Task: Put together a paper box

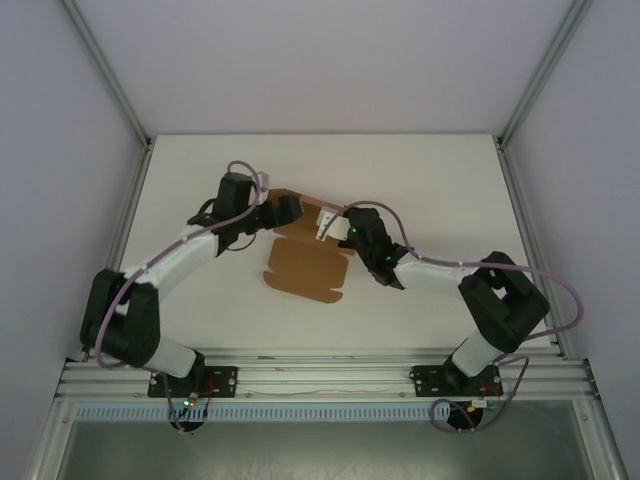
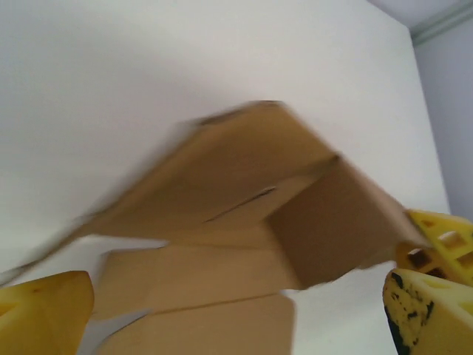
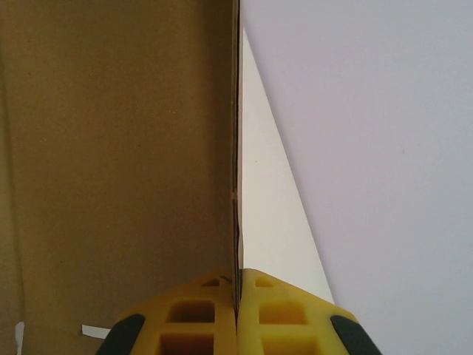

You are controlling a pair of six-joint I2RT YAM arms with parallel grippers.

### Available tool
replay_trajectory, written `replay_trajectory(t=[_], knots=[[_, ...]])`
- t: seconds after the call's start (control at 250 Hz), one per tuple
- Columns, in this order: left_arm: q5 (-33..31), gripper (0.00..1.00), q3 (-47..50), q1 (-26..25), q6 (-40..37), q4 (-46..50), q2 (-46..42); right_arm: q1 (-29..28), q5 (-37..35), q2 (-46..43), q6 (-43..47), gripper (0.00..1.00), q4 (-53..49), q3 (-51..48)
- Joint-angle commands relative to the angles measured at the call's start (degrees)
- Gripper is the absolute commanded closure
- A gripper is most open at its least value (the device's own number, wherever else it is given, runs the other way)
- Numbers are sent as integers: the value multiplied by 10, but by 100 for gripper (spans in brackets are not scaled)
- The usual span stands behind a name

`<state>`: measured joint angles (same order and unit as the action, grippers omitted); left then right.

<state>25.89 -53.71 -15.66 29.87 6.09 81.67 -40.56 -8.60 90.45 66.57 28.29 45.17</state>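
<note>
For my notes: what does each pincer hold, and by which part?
The right pincer pinches the paper box by the edge of one panel. The left pincer is open, holding nothing.

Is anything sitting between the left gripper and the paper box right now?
Nothing visible does. The left gripper is open, with the paper box directly ahead of it. The right gripper is shut on the edge of a raised panel, not across the left's path.

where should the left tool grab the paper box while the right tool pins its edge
Probably the free edge of the raised panel, away from the right tool, with the open left tool coming from the left, jaws astride the board. That part of the paper box tilts off the table, both faces exposed; the flaps lie flat.
</note>
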Motion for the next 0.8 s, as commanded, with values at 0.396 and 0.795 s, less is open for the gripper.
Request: replay_trajectory(t=[0.396, 0.795], knots=[[-24, 0, 112, 87, -56, -64, 3, 36, 92, -38, -87, 100, -43, 8], [86, 2, 126, 71, -68, -196, 51, 40, 129, -39, -118, 100, -48, 17]])
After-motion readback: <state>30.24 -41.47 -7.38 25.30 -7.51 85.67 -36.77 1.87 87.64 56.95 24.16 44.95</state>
